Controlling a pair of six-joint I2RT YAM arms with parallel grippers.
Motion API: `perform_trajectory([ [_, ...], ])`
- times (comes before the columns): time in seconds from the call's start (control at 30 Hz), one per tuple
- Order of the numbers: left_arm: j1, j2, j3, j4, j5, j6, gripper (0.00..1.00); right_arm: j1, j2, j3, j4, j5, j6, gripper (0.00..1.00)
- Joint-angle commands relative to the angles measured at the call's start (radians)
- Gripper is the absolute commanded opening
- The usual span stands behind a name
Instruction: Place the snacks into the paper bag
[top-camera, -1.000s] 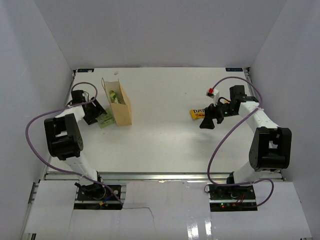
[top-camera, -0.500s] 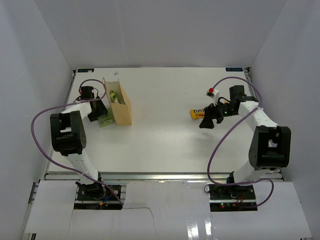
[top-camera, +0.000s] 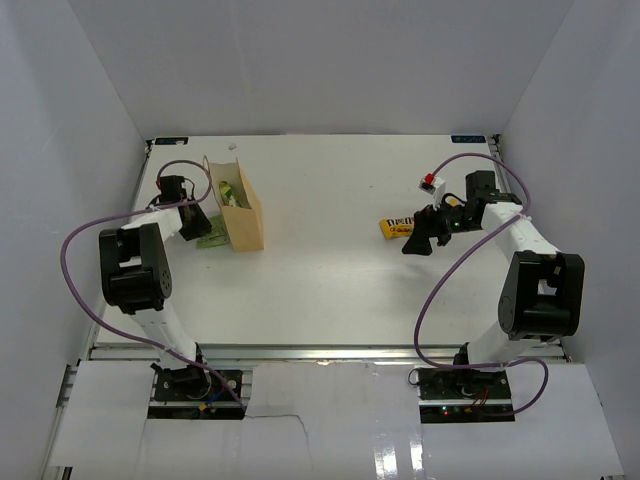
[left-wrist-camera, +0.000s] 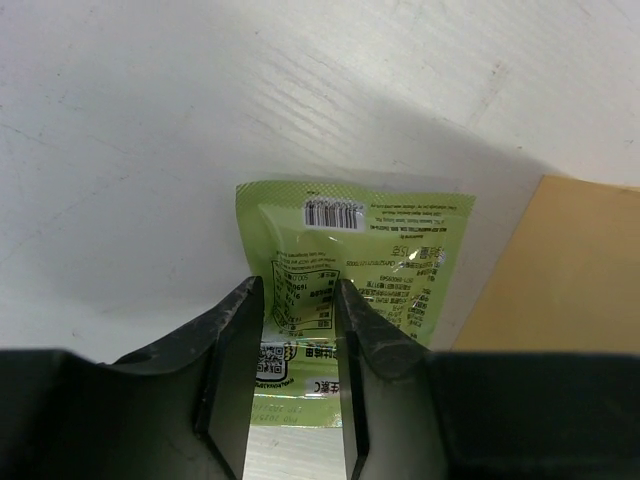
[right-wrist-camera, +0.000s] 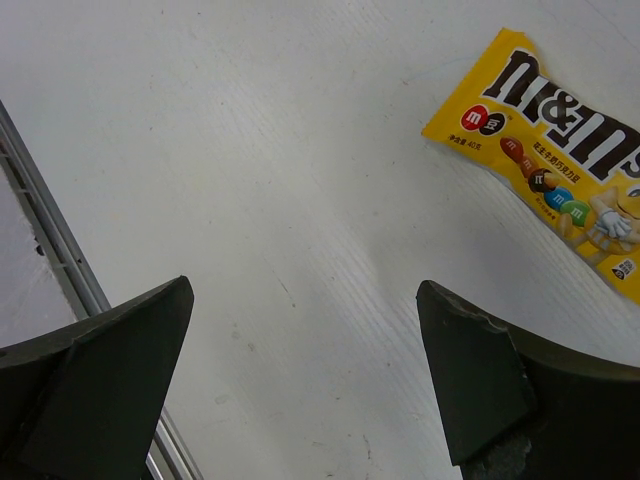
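Left end effector (left-wrist-camera: 297, 300) sits low over the green pouch (left-wrist-camera: 385, 250), fingers narrowly apart; pouch lies barcode-up on the white worktop (left-wrist-camera: 150, 140), paper bag (left-wrist-camera: 565, 270) just right.

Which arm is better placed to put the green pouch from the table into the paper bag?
Left. The left gripper is directly over the green pouch, which lies beside the paper bag. The right gripper is open near the yellow packet, far across the table.
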Motion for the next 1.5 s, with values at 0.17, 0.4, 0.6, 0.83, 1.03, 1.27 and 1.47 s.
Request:
perform_trajectory([
  [0.17,0.019,0.074,-0.155,-0.126,0.074,0.013,0.11,-0.008,-0.023,0.032,0.003,-0.031,0.007,0.99],
  [0.4,0.097,-0.087,-0.207,-0.106,0.111,0.004,0.0,-0.011,-0.027,0.025,0.005,-0.034,0.005,0.99],
  [0.6,0.154,-0.233,-0.275,-0.085,0.152,-0.042,0.0,-0.012,-0.029,0.025,0.005,-0.038,0.007,0.99],
  [0.83,0.171,-0.363,-0.341,-0.045,0.177,-0.105,0.0,-0.012,-0.035,0.018,0.005,-0.038,0.007,0.99],
  [1.03,0.177,-0.443,-0.352,-0.048,0.171,-0.115,0.0,-0.014,-0.047,0.006,0.005,-0.038,0.004,0.99],
  [1.27,0.201,-0.577,-0.341,-0.077,0.157,-0.136,0.0,-0.014,-0.055,-0.006,0.005,-0.038,0.002,0.99],
  [1.47,0.203,-0.679,-0.327,-0.086,0.171,-0.167,0.0,-0.015,-0.057,-0.009,0.005,-0.04,0.002,0.99],
])
